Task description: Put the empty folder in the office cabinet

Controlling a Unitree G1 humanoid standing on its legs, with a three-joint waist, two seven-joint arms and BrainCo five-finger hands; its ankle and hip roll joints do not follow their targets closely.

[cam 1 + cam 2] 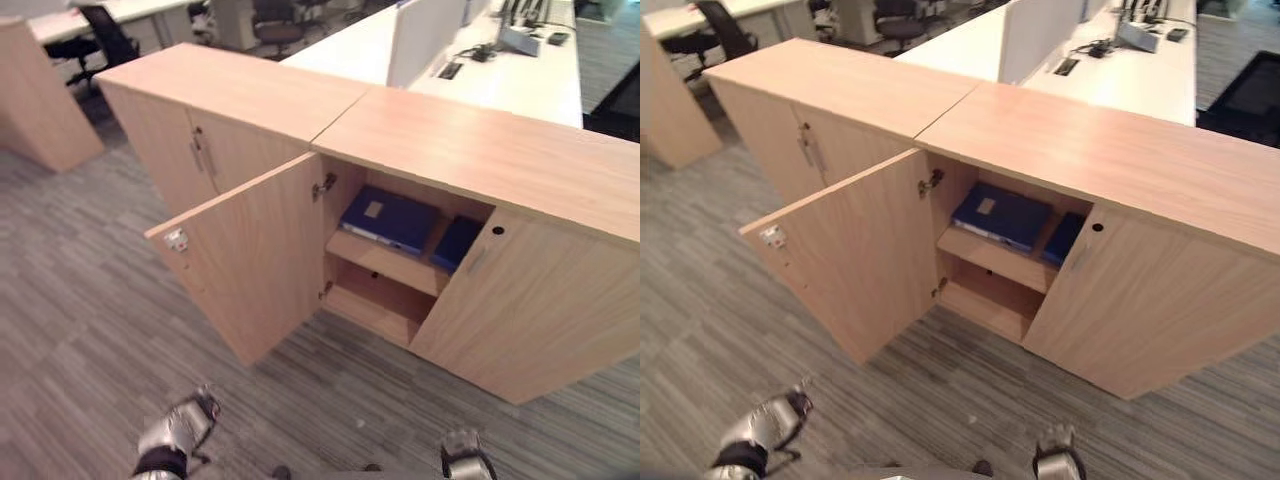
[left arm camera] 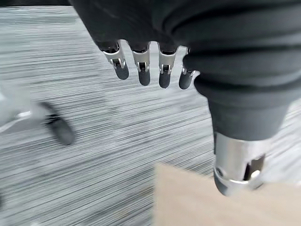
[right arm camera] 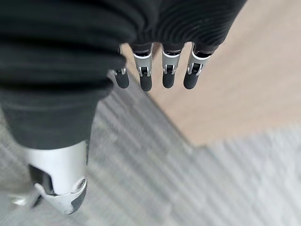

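— What are your hands doing, starting from the left?

— My left hand (image 1: 180, 428) hangs low over the grey carpet (image 1: 90, 330), fingers (image 2: 143, 70) straight and relaxed, grasping nothing. My right hand (image 1: 466, 458) is down by the near edge, and its fingers (image 3: 167, 73) are likewise loose and empty. Both sit well back from the cabinet, I'd say because nothing is left for them to carry.

— And the cabinet itself?

— Reading left to right: the open door (image 1: 250, 260) swings out toward me on its hinge, which leaves the inside reachable; next comes the gap with two shelves; then the closed right door (image 1: 535, 305). The cabinet's top (image 1: 480, 145) runs above all of it.

— Where is the folder?

— A blue folder (image 1: 390, 220) lies flat on the upper shelf (image 1: 385, 262), well apart from both my hands. Its long axis runs roughly along the shelf, angled a little toward the back, with a pale label facing up.

— Anything beside it?

— Another blue item (image 1: 458, 243) stands just to its right, partly hidden by the closed door; it may be a second folder, but I can't tell. The lower shelf (image 1: 375, 305) looks bare. I judge the placing done, the door not yet shut.
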